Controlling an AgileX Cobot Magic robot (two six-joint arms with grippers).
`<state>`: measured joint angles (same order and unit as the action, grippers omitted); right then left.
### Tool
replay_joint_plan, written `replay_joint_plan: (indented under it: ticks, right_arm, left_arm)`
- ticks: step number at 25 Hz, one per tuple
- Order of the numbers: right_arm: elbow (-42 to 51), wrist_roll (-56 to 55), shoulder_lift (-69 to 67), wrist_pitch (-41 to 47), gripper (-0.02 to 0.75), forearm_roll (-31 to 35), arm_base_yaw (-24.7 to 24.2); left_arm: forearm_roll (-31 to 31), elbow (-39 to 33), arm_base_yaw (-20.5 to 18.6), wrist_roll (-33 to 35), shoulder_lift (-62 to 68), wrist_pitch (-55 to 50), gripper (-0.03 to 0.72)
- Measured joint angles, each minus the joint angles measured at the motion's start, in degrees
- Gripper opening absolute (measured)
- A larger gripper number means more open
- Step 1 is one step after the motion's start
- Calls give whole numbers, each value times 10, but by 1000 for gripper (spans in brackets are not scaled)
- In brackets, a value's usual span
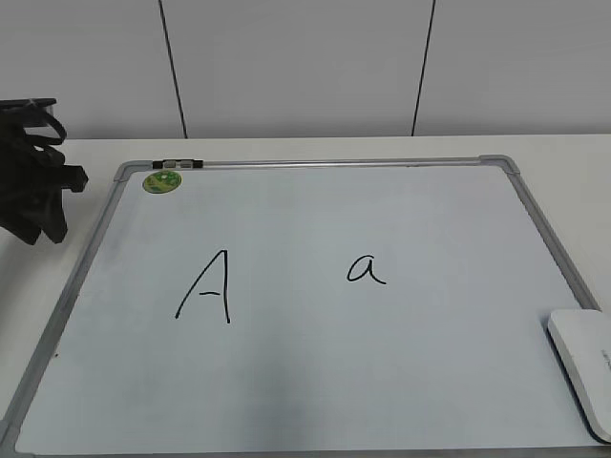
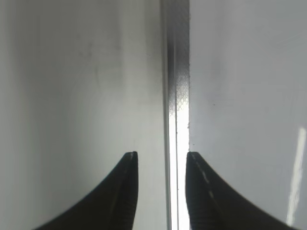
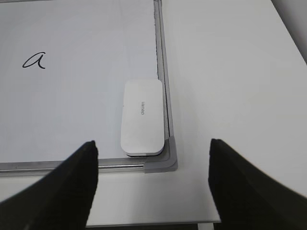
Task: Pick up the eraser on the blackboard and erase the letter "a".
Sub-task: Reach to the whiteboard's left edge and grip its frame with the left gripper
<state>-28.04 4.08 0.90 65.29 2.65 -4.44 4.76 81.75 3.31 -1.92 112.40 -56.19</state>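
The blackboard (image 1: 382, 382) is a pale board with a grey metal frame, lying flat on the table. The letter "a" (image 1: 366, 270) is written right of its middle, also in the right wrist view (image 3: 34, 61). The white eraser (image 1: 582, 367) lies flat in the board's near right corner (image 3: 142, 117), against the frame. My right gripper (image 3: 153, 143) is open wide and empty, above and just short of that corner; it is out of the exterior view. My left gripper (image 2: 160, 155) is open and empty over a grey frame strip (image 2: 175, 96); its arm (image 1: 33, 181) is at the board's left.
A larger capital "A" (image 1: 205, 286) is written left of the "a". A round green sticker (image 1: 162, 180) sits at the board's far left corner. White table (image 3: 230, 72) lies right of the board, and its front edge (image 3: 144, 223) is just below the gripper.
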Motion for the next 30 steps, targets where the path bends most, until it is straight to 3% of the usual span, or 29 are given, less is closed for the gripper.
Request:
replay_joint_plan:
  ticks: [26, 30]
  right_arm:
    - [0, 0, 0, 0, 534, 0, 0]
    - [0, 0, 0, 0, 534, 0, 0]
  left_arm:
    - [22, 25, 0, 10, 104, -3, 242]
    - [25, 28, 0, 10, 105, -3, 187]
